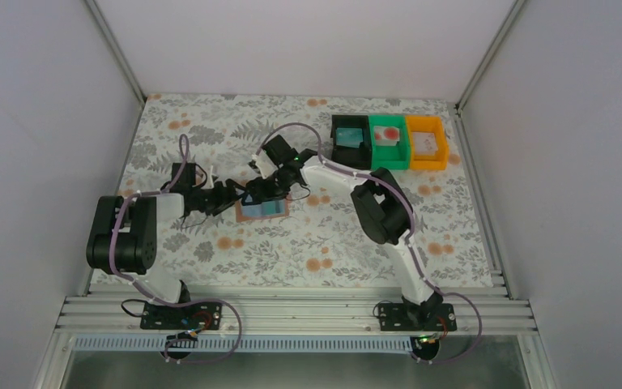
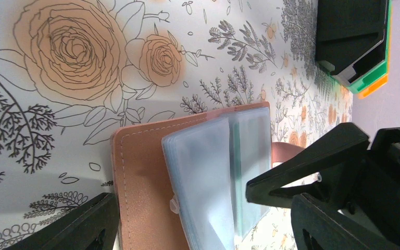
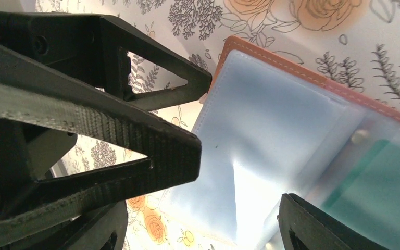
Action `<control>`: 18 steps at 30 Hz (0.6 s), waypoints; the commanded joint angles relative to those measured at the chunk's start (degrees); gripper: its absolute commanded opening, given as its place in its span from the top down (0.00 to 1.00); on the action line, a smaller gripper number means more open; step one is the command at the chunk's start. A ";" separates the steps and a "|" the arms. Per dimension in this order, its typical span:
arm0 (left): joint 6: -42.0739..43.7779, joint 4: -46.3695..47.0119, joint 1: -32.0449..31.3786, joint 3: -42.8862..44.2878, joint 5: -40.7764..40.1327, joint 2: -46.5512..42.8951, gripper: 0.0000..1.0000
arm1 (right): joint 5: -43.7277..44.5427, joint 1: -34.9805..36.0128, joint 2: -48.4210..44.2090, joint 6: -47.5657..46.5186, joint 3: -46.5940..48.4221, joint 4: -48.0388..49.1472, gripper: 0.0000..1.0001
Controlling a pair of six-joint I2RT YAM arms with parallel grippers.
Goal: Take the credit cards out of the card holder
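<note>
The card holder [image 1: 262, 210] lies open on the floral table, salmon-tan outside with light blue clear sleeves inside. In the left wrist view the card holder [image 2: 146, 192] lies between my left gripper's [image 2: 203, 232] wide-apart fingers; the sleeves [image 2: 203, 177] stand partly lifted. A teal credit card [image 3: 383, 190] shows through a sleeve in the right wrist view. My right gripper [image 3: 203, 229] is open over the sleeves, beside the left gripper's fingers [image 3: 151, 140]. In the top view the left gripper [image 1: 239, 195] and right gripper [image 1: 272, 190] meet over the holder.
Black [image 1: 350, 144], green [image 1: 387, 142] and orange [image 1: 426, 144] bins stand in a row at the back right, each with a card inside. The black bin [image 2: 350, 36] also shows in the left wrist view. White walls enclose the table.
</note>
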 commanded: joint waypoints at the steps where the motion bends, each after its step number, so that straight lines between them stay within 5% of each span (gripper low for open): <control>1: 1.16 -3.40 -1.13 -0.07 0.68 1.62 0.17 | 4.81 0.05 -4.29 -1.92 3.93 -2.28 0.26; 9: 1.38 -3.34 -1.13 -0.15 0.42 1.50 0.17 | 12.21 -0.33 -8.01 -4.22 3.64 -7.39 0.24; 18: 1.32 -3.06 -1.16 -0.66 0.24 1.38 0.16 | 16.24 -4.90 -11.40 -3.73 -9.28 -6.36 0.22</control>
